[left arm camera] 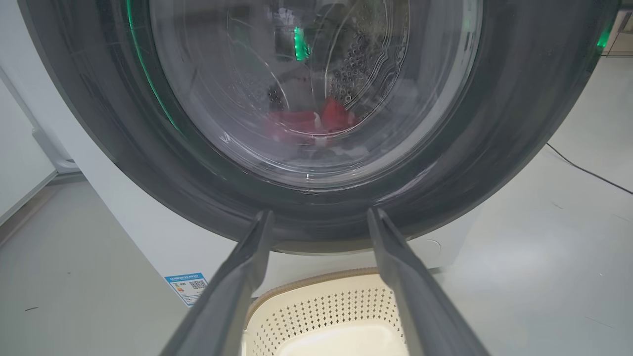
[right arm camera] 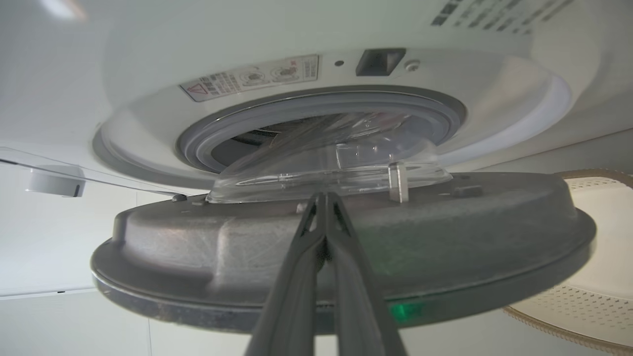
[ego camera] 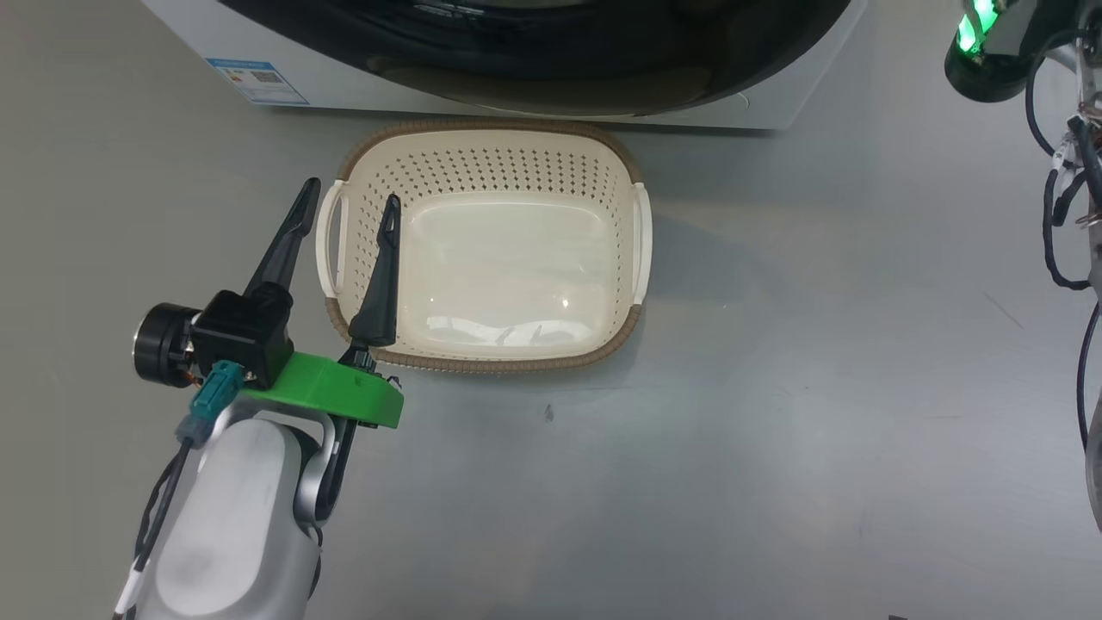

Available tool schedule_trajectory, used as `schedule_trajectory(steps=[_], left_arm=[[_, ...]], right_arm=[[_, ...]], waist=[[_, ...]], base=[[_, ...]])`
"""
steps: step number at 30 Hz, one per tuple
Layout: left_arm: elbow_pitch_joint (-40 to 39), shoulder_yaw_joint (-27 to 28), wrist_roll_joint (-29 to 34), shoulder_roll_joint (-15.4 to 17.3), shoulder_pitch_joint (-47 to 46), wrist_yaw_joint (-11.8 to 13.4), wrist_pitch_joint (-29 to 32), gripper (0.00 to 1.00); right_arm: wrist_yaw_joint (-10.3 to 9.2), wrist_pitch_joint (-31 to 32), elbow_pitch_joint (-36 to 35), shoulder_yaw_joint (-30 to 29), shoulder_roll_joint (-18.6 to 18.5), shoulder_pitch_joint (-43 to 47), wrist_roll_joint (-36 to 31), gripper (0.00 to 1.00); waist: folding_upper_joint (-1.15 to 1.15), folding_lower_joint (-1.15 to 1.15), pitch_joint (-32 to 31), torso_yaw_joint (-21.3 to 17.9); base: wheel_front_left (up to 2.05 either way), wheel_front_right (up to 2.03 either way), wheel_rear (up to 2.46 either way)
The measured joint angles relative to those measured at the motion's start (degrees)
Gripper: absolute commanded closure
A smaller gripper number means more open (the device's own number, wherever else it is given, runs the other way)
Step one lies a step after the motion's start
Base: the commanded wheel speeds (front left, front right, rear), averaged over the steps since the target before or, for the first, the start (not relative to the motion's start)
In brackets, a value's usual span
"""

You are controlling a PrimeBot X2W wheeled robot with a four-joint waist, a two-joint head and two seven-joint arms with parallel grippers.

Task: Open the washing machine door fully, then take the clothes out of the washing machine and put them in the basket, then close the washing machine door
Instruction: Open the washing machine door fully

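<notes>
The washing machine (ego camera: 344, 90) stands at the top of the head view, the black rim of the washing machine door (ego camera: 534, 60) across its front. The cream basket (ego camera: 482, 362) sits on the floor just before it, with nothing in it. My left gripper (ego camera: 353, 191) hangs open over the basket's left handle. In the left wrist view its fingers (left arm camera: 320, 213) point at the door's rim (left arm camera: 494, 148), and the red clothes (left arm camera: 301, 121) show through the glass. My right gripper (right arm camera: 324, 195) is shut, tips against the grey inner face of the door (right arm camera: 198, 257), which stands ajar from the gasket (right arm camera: 316, 106).
A blue label (ego camera: 258, 80) marks the machine's lower left corner and a round flap (ego camera: 740, 101) its lower right. My right arm's wrist with a green light (ego camera: 990, 52) and loose cables (ego camera: 1059, 215) are at the right edge. A black cable (left arm camera: 588, 170) lies on the grey floor.
</notes>
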Motion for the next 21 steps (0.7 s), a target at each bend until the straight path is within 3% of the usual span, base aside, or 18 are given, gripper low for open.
schedule_trajectory(steps=[21], left_arm=[[1.6, 0.1, 0.1, 0.0, 1.7, 0.1, 0.0, 0.00]], right_arm=[[2.25, 4.8, 0.5, 1.8, 1.6, 6.3, 0.5, 1.00]], waist=[[0.00, 0.00, -4.4, -1.4]], base=[[0.00, 0.00, 0.00]])
